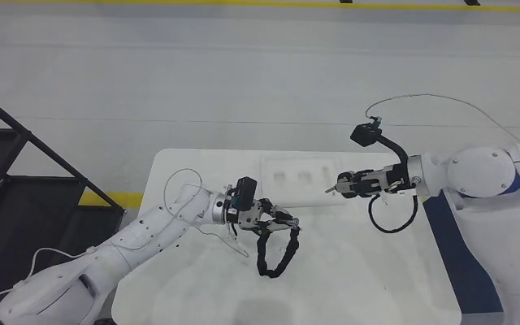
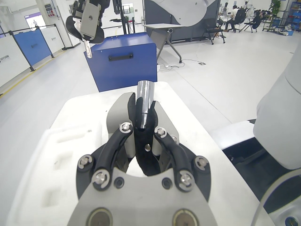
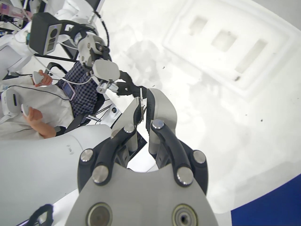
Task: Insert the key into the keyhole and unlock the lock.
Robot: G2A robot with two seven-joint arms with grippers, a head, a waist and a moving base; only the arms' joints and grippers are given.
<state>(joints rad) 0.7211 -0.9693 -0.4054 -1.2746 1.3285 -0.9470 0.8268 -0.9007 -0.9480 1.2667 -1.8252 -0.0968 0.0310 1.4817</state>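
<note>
Lengthwise, key tip-first toward lock.

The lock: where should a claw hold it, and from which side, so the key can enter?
Probably the rear half of its chrome barrel, pinched across the round sides from behind, as the left claw does. The barrel's front end sticks out beyond that claw, free for the key in the right claw.

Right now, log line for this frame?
left gripper: shut on lock | right gripper: shut on key | key apart from lock, not inserted
</note>
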